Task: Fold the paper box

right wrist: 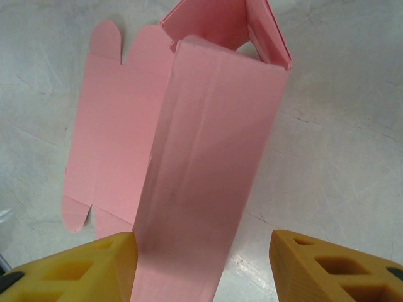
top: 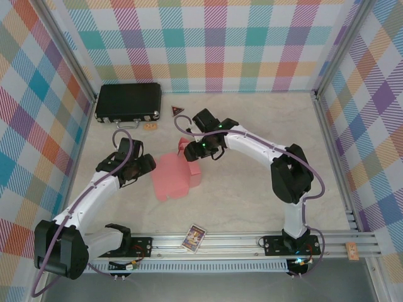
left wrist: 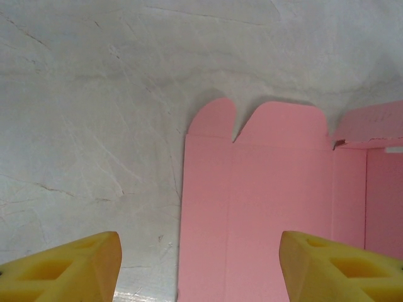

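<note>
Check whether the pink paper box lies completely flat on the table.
No, part of the paper box is folded up into an open-ended tube.

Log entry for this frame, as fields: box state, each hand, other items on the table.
box state: paper box partly folded; one panel with rounded flaps lies flat on the table, the rest is raised
left hand: open, above the flat panel
right hand: open, with the raised part between its fingers, not clamped
other items: black case far left; picture card at the near edge
</note>
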Robot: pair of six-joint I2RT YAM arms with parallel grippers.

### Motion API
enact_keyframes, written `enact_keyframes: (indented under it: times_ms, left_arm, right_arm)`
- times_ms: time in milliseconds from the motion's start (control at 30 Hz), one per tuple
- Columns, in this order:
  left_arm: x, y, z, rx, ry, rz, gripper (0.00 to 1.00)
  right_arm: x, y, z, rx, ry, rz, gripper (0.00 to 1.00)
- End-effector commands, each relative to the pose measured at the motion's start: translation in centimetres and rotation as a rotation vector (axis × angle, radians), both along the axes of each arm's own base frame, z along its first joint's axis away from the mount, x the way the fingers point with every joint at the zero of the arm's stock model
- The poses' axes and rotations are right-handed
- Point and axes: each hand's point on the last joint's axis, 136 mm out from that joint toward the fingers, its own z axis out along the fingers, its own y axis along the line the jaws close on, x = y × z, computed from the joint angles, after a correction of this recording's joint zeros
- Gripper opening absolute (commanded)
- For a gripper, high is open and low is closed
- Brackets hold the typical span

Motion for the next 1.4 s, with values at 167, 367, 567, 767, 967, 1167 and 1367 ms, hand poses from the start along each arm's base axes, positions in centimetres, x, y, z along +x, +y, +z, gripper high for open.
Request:
enact_keyframes:
  times_ms: [167, 367, 567, 767, 967, 1167, 1367]
  left_arm:
    - [0.1, 0.3, -1.1, 0.004, 0.005, 0.009, 0.67]
    - [0.0, -0.1, -2.1, -0.015, 0.018, -0.006, 0.67]
    - [0.2, -1.7, -2.9, -0.074, 0.036, -0.074, 0.68]
    - [0.4, -3.0, -3.7, -0.128, 0.059, -0.115, 0.69]
    - [0.8, -3.3, -4.7, -0.134, 0.098, -0.116, 0.7]
    - [1.2, -3.2, -5.4, -0.111, 0.124, -0.105, 0.7]
    - [1.6, -3.4, -5.4, -0.107, 0.13, -0.115, 0.7]
  right_arm:
    - [-0.1, 0.5, -0.3, -0.013, 0.012, 0.011, 0.58]
    - [0.0, -0.2, -1.5, -0.05, 0.025, -0.022, 0.56]
    - [0.0, -2.0, -2.7, -0.097, 0.017, -0.061, 0.55]
    - [0.2, -3.9, -3.2, -0.081, 0.032, -0.117, 0.54]
    - [0.1, -5.5, -4.1, -0.074, 0.054, -0.16, 0.54]
    - [0.0, -6.3, -4.5, -0.074, 0.06, -0.174, 0.54]
    - [-0.2, -6.5, -5.2, -0.08, 0.076, -0.179, 0.54]
